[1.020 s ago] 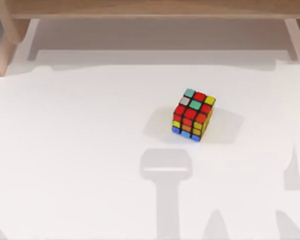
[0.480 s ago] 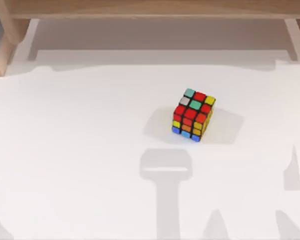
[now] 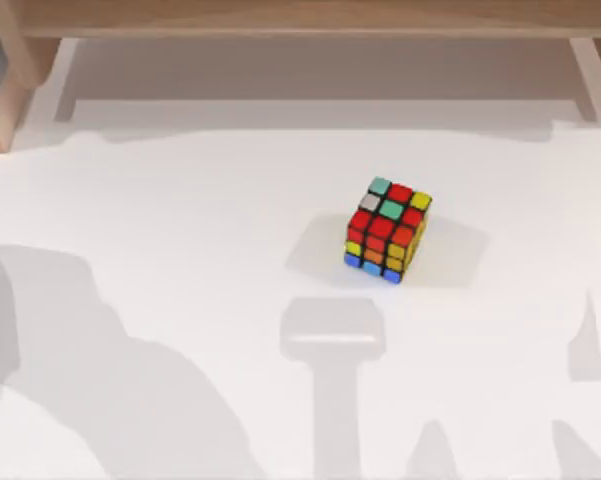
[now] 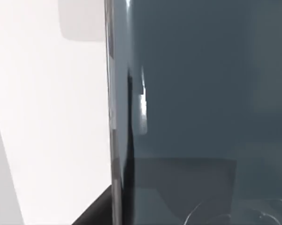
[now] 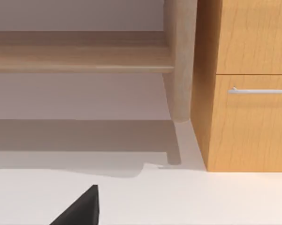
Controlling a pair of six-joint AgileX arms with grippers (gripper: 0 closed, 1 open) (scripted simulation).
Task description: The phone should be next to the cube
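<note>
The cube [image 3: 387, 230] sits on the white bench [image 3: 180, 220], a little right of the middle in the top view, with red, teal, grey and yellow stickers on its upper face and red, orange, yellow and blue ones on the side toward the near edge. It stands flat and alone, nothing touching it.

In the left wrist view the phone [image 4: 201, 93] is very close to the camera: its dark grey-blue glossy face spreads across most of the picture, and its silvery edge runs as a straight line beside the white bench surface. A dark part of the left jaws [image 4: 96, 211] shows at the base of that edge, right against the phone. Whether the left jaws are clamped on the phone or merely beside it I cannot tell, nor how wide they stand. I cannot tell how far the phone lies from the cube.

The right wrist view looks across the bench toward a wooden cabinet [image 5: 248, 93] with a metal drawer handle [image 5: 260, 90], a flat-sided wooden leg [image 5: 179, 56] just beside it, and a low wooden rail [image 5: 80, 54] running off from the leg. One dark fingertip of the right jaws [image 5: 80, 208] pokes into the picture over the bench; how far those jaws are open I cannot tell.
</note>
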